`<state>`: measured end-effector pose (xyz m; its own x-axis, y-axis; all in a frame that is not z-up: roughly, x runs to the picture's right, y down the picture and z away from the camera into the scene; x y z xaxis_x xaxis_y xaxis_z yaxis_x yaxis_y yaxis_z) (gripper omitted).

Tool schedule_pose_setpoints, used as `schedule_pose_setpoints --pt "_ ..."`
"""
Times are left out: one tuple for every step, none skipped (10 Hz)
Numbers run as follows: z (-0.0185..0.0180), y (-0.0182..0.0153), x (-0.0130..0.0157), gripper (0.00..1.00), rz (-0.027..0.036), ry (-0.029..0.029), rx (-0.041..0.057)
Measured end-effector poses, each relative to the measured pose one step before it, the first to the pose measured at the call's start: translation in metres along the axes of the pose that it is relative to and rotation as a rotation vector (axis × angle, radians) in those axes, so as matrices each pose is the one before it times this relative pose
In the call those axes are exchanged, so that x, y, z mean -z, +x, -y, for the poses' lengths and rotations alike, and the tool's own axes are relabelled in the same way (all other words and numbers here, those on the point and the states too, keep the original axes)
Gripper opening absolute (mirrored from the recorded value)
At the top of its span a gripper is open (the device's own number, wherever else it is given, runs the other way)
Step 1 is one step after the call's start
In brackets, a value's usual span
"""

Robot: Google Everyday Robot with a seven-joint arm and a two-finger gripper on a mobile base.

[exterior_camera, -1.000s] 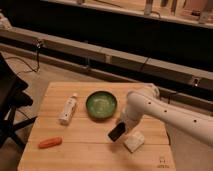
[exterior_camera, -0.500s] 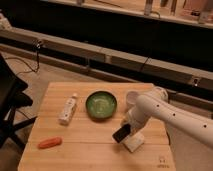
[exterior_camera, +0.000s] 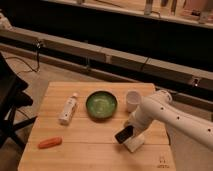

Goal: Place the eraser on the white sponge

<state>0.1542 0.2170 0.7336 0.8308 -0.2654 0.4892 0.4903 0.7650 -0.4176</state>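
Eraser [exterior_camera: 124,134]: small, flat, black, tilted, in the air above the near-left top edge of the sponge [exterior_camera: 135,143]. Gripper [exterior_camera: 132,128] right above it; clamped on it.

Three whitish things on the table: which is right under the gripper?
The white sponge, at the front right edge, below the gripper and eraser; the paper cup and bottle sit farther back.
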Motion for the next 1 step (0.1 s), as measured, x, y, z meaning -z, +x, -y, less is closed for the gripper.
schedule_pose_setpoints --pt "-0.00305 0.00153 -0.00078 0.0 0.00105 -0.00251 -0.0034"
